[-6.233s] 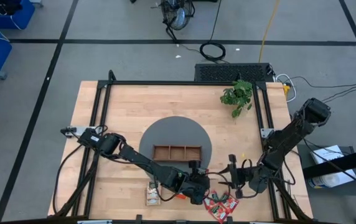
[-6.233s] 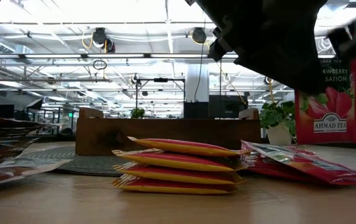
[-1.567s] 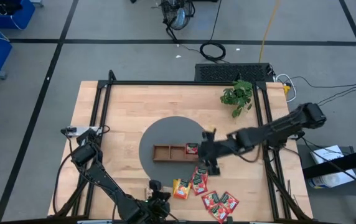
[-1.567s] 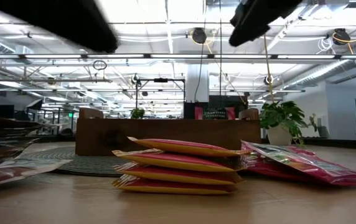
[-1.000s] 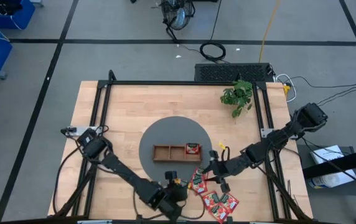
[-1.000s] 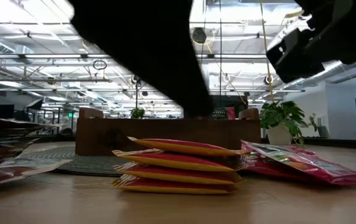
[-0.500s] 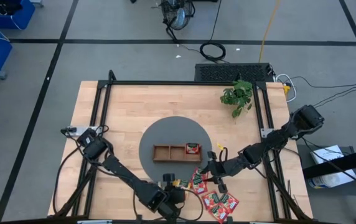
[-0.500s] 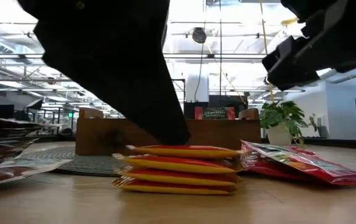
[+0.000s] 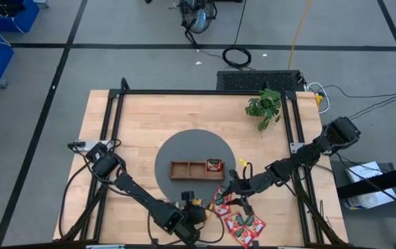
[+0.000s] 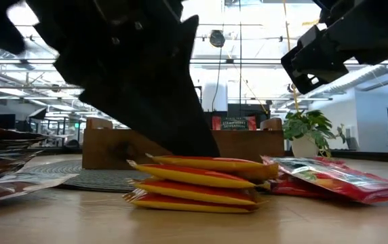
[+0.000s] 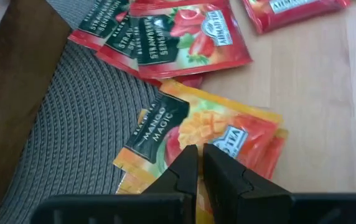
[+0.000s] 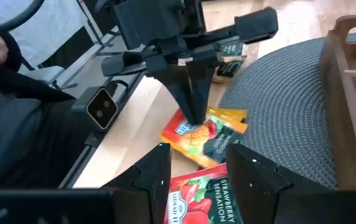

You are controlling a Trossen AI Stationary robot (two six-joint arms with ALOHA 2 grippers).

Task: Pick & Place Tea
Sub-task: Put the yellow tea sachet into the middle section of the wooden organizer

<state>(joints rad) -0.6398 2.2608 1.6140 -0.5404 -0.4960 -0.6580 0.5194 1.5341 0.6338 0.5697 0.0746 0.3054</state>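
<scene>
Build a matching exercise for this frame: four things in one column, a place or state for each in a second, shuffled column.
1. left gripper
2. right gripper
3. long brown wooden tray
4. potted green plant

A. on the round grey mat
B. far right part of the table
C. fingers pinched on the top orange mango sachet
D. open above the red strawberry sachets

Pairs: 1-C, 2-D, 3-A, 4-B

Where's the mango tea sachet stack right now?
In the high view, the mango sachet stack lies near the table's front edge, just off the grey mat, left of the strawberry sachets, under the left pincer.
</scene>
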